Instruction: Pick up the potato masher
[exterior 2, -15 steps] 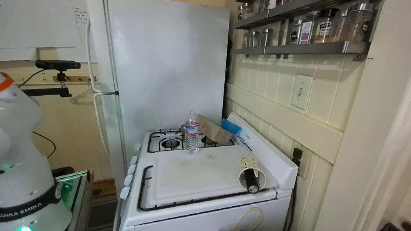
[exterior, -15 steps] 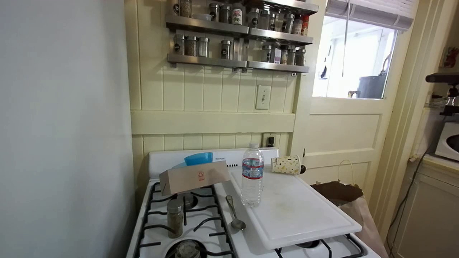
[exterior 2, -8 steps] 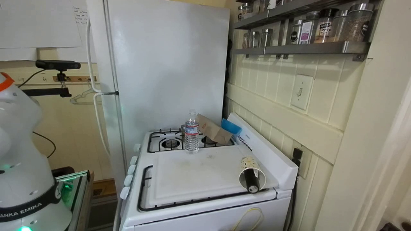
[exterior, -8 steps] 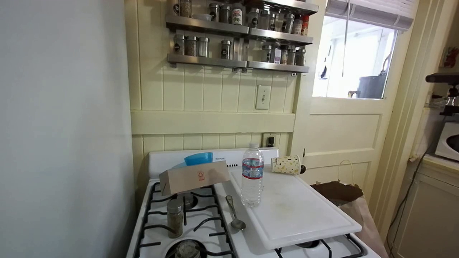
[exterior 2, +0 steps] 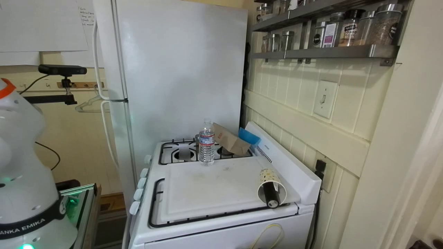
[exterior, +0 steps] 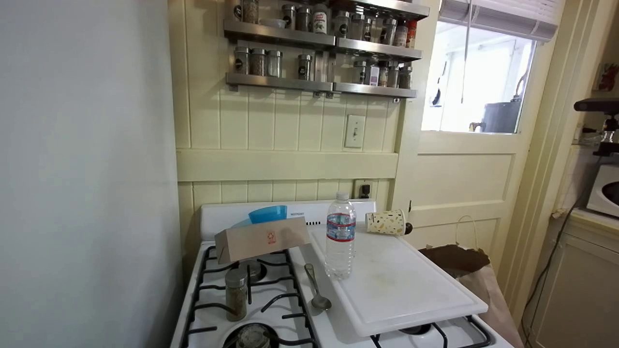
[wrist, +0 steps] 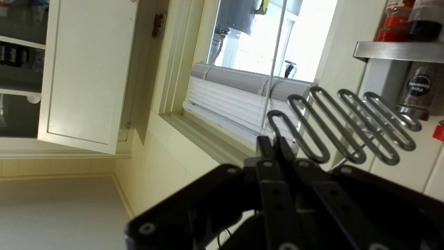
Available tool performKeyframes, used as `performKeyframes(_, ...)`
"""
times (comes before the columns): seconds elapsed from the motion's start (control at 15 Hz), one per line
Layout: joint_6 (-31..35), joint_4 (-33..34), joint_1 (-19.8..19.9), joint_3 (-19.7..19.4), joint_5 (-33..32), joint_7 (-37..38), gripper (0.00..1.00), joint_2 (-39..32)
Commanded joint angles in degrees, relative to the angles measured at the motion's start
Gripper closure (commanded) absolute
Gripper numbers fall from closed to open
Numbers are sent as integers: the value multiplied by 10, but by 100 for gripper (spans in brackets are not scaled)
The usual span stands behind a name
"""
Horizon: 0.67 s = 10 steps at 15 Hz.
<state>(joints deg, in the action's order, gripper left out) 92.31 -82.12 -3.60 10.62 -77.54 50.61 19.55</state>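
The potato masher's silvery zigzag wire head [wrist: 361, 156] shows in the wrist view, right of and above the fingertips. My gripper [wrist: 274, 144] is dark, and its fingers are closed around the wire at the head's near end. A thin rod runs from behind the head down to the gripper, which hides most of the handle. A thin wire loop [wrist: 223, 238] shows below the gripper; I cannot tell if it belongs to the masher. Neither masher nor gripper shows in the exterior views; only the arm's lower part [exterior 2: 26, 180] does.
A metal shelf [wrist: 399, 51] and a seasoning jar [wrist: 418, 88] are at the wrist view's right; a window blind [wrist: 239, 100] is behind. On the stove are a white cutting board [exterior: 401, 285], water bottle [exterior: 341, 241], paper cup [exterior: 387, 222], spoon [exterior: 319, 299] and brown box [exterior: 263, 239].
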Motion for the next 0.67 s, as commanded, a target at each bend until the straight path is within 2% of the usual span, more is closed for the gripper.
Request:
performKeyframes(0.0, 6, 26, -2, 0, 2, -12, 99, -9)
performKeyframes(0.6, 4, 43, -1, -2, 18, -14, 99, -18)
